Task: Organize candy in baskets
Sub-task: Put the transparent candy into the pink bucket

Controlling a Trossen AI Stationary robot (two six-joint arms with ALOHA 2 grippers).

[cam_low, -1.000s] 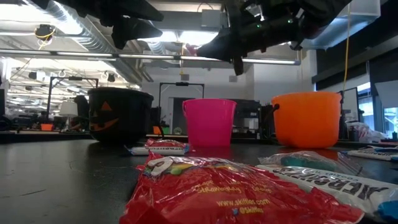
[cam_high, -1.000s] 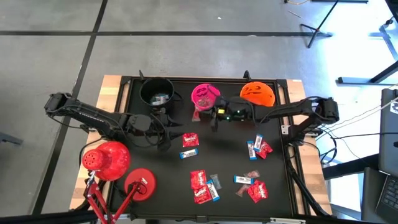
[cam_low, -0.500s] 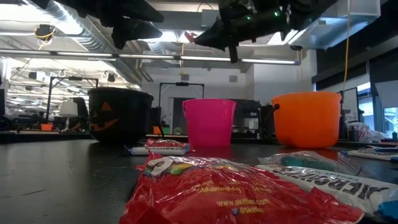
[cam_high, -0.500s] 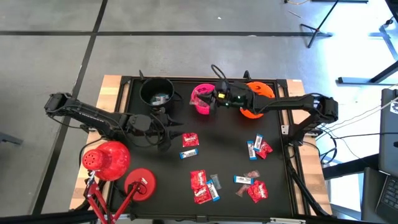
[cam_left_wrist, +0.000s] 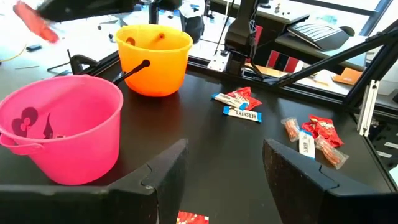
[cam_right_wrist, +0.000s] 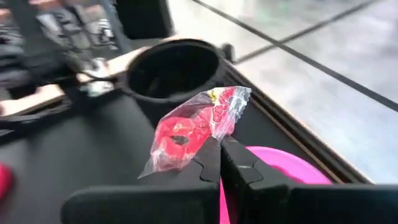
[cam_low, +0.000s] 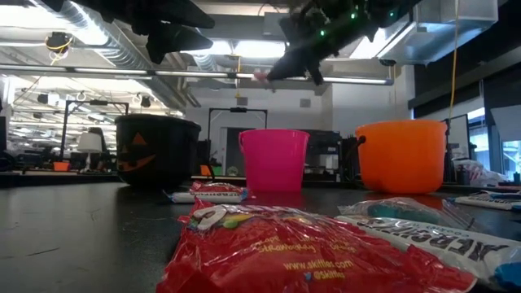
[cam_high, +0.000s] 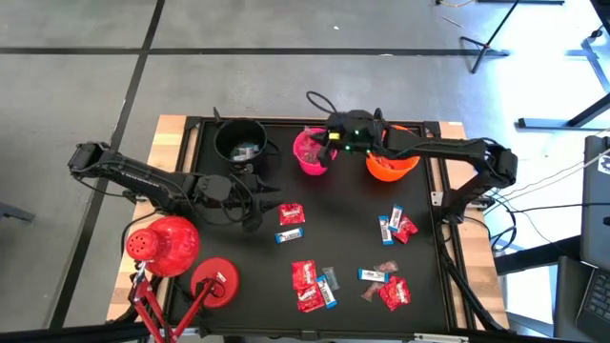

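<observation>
one red candy (cam_right_wrist: 198, 127) | pinched in right gripper (cam_right_wrist: 220, 149) (above pink bucket (cam_right_wrist: 283, 180))

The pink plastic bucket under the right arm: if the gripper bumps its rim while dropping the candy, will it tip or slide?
The pink plastic bucket looks thin-walled and nearly empty, so probably light; a bump would likely slide it on the smooth black tabletop. It is narrower at the base than at the rim, so a high hit could tip it. The right gripper pinches a floppy red candy wrapper.

**Table layout**

Three buckets stand in a row along the table's (cam_high: 229, 286) far edge: cauldron (cam_high: 239, 141) left, second bucket (cam_high: 312, 152) middle, third (cam_high: 391, 164) right. Candy (cam_high: 310, 281) lies scattered before them. One red lamp sits at the near-left corner.
</observation>
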